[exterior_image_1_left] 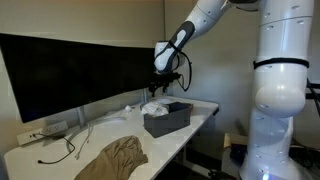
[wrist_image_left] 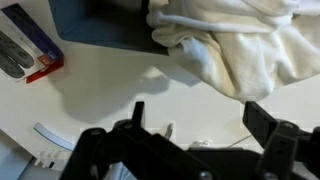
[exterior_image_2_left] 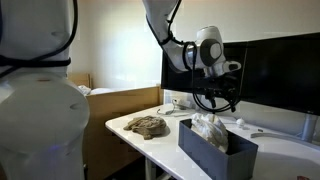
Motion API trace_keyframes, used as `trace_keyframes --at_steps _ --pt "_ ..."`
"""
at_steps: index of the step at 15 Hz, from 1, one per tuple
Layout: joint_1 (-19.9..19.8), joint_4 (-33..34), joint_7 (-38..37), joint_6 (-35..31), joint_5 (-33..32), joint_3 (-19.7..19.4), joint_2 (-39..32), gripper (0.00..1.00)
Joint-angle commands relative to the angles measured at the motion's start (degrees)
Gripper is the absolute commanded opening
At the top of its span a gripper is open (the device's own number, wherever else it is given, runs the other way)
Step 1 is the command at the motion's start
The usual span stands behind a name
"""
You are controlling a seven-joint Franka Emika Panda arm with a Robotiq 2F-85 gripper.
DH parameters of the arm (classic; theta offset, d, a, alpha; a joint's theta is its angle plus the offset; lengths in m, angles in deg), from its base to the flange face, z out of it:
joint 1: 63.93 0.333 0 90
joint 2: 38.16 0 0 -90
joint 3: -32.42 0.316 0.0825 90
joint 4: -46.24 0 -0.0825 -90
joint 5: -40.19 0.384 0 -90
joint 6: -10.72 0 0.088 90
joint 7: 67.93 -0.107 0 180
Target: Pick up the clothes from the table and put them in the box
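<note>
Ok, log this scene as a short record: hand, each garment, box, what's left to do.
hand: open, empty, hovering over the box
box: dark grey, on the white table, near its edge
white garment: bunched in the box, rising above its rim
tan garment: crumpled on the table, apart from the box
monitor: black, along the table's back
left to do: tan garment not yet in the box
</note>
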Motion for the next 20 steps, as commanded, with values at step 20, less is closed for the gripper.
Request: trace_keyframes --at_steps 20 --pt "-2.46 0.16 19.10 4.12 18.38 1.62 -4.29 1.00"
